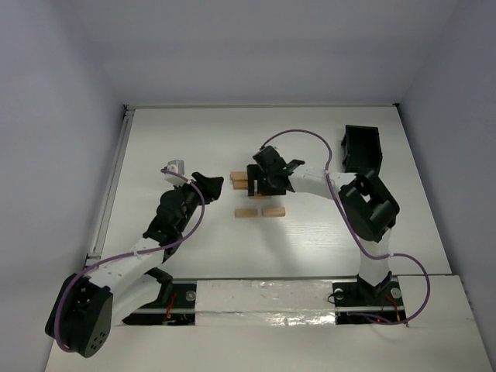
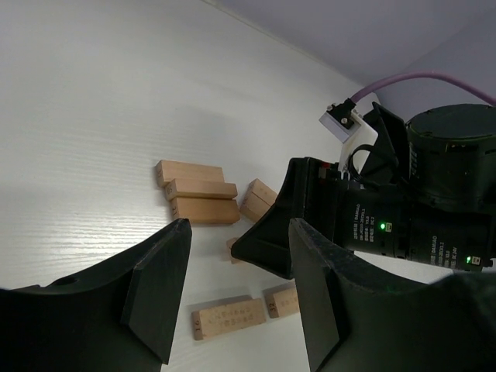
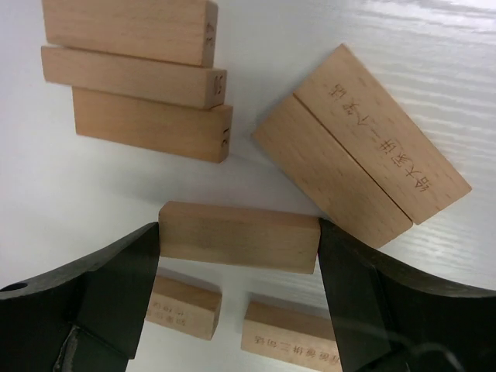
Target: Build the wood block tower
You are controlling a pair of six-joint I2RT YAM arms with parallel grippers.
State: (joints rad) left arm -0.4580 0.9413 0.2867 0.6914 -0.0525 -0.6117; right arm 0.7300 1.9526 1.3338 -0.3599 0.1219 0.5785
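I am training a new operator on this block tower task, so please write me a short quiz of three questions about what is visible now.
1. True or false: the left gripper is holding a block.
2. How many blocks lie side by side in the row at the top left of the right wrist view? A two, B three, C five.
3. Fill in: between the fingers of the right gripper sits one ____.
Key: 1 false, its jaws stand open and empty. 2 B. 3 wood block, its ends against both fingers.
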